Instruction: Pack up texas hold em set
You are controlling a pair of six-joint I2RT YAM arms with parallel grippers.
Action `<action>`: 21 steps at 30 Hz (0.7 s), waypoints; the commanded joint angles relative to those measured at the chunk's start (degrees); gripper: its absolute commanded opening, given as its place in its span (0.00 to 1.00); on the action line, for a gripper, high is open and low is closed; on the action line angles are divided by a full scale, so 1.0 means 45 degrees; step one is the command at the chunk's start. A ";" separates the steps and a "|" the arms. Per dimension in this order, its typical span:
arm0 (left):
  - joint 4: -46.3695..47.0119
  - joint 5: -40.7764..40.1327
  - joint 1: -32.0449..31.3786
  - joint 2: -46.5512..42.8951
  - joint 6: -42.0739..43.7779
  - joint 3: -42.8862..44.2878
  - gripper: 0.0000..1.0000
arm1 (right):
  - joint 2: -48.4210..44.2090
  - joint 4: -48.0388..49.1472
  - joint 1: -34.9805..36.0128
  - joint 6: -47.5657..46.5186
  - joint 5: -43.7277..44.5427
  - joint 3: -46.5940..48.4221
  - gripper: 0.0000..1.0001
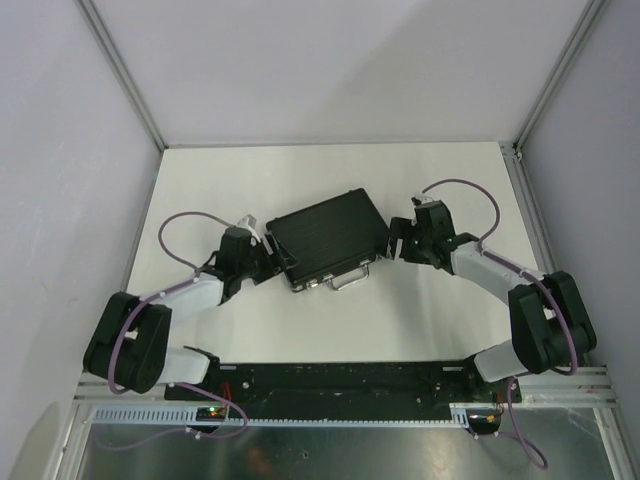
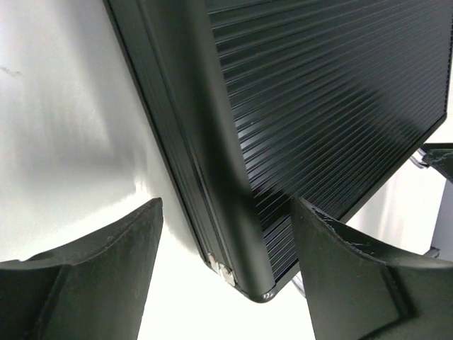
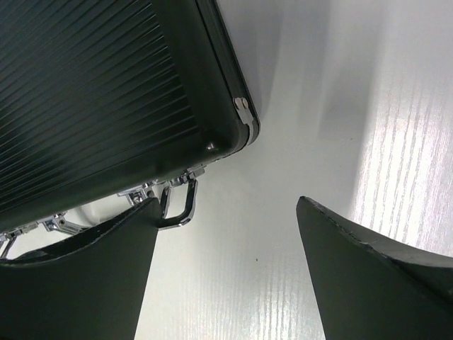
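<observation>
At left, the left fingers (image 2: 106,269) stand wide apart and hold nothing. They straddle the near-left corner of the briefcase (image 1: 328,235), and whether either finger touches the shell cannot be told.

At centre, the briefcase lies flat and askew on the white surface (image 1: 300,180), ribbed black lid uppermost and shut. Its chrome handle (image 3: 180,205) and latches (image 3: 49,225) face the near edge.

Contents: with the lid down, nothing inside can be seen. The chips, dice, decks and buttons are presumably stowed, but this cannot be confirmed. Nor can it be told whether the latches are fastened.

At right, the right fingers (image 3: 368,262) are likewise spread wide and empty. They are just beside the near-right corner of the briefcase, with the handle close to one finger and only bare surface between the two.

Hazards: packing appears nearly complete, with only latching or final placement left.
- If the latches are loose, a lift by the handle could let the lid swing open and spill the contents.
- A push from one side alone would likely spin the case on the smooth surface.
- A closing grip on the rounded corner may slip off.
</observation>
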 commanded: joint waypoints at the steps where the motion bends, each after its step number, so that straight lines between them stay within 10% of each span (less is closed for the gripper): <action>1: -0.0811 -0.0872 -0.0393 0.1245 -0.0242 -0.0814 0.73 | 0.0109 0.0678 0.0015 0.0328 0.0230 -0.0139 0.84; 14: -0.0799 -0.2164 -0.0864 0.1673 -0.0266 -0.1234 0.53 | -0.3118 0.0409 0.3516 0.0883 0.4781 -0.0128 0.84; 21: -0.0778 -0.2167 -0.0876 0.1227 -0.0074 -0.1287 0.51 | -0.1925 0.0774 0.4870 0.0466 0.2892 0.0739 0.80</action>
